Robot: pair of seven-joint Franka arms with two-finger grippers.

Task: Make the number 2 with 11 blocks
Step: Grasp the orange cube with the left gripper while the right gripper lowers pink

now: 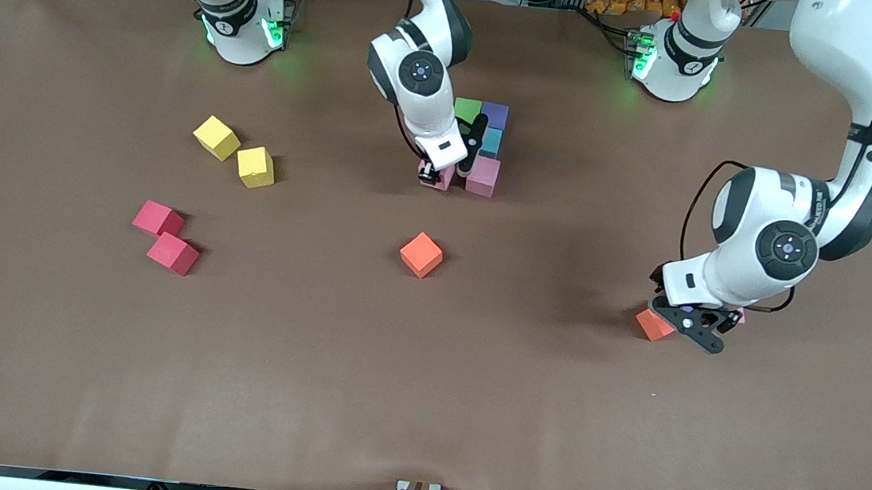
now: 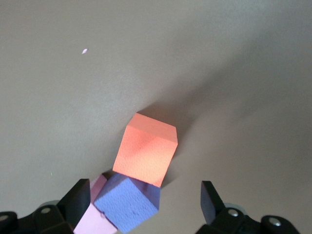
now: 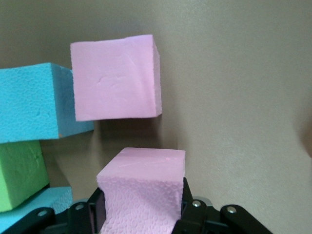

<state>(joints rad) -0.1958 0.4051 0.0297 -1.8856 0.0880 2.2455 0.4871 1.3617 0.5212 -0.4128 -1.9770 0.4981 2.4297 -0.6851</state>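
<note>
right wrist view: right gripper (image 3: pixel 139 214) clamped on a pink cube (image 3: pixel 141 187), low over the table just beside the placed pink cube (image 3: pixel 116 78), at the camera-near edge of the half-built 2 (image 1: pixel 480 144) by the robot bases. to do it well: square its faces to that neighbour, set it flush, no gap, then let go without nudging the row. left gripper (image 1: pixel 691 322) spread wide, empty, over an orange cube (image 1: pixel 653 324) and purple cube (image 2: pixel 127 202) at its end. no labels or writing readable.
</note>
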